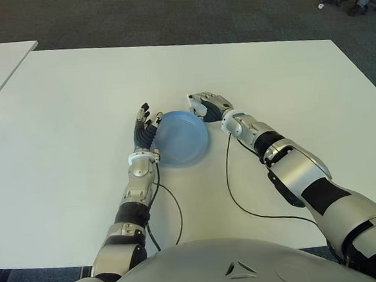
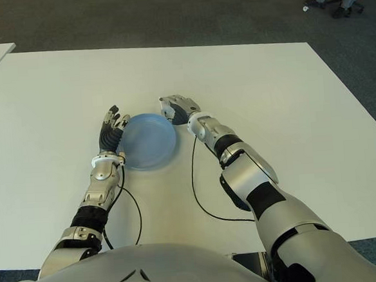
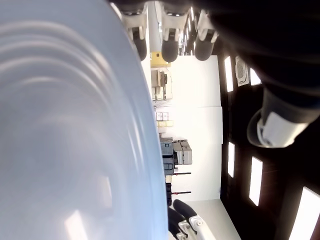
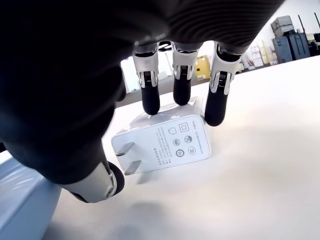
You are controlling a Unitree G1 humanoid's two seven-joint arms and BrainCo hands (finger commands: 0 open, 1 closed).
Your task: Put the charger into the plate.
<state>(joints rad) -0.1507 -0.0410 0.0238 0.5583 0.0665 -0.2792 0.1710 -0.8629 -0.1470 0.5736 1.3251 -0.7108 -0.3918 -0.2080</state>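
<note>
White charger [image 4: 162, 141] lies on white table [image 1: 287, 76], just beside far right rim of blue plate [image 1: 181, 139]; two plug prongs face plate. Printed label with small symbols, text unreadable. Right hand [image 1: 206, 105] arched over charger, three fingertips [image 4: 150, 102] touching far edge, not closed around it. Left hand [image 1: 144, 129] open-fingered against plate's left rim.

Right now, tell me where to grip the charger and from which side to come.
Grip the white charger across its flat body, from above: it lies flat on the table, prongs toward the blue plate. The right hand fingers already touch its far edge, thumb near the prongs.
</note>
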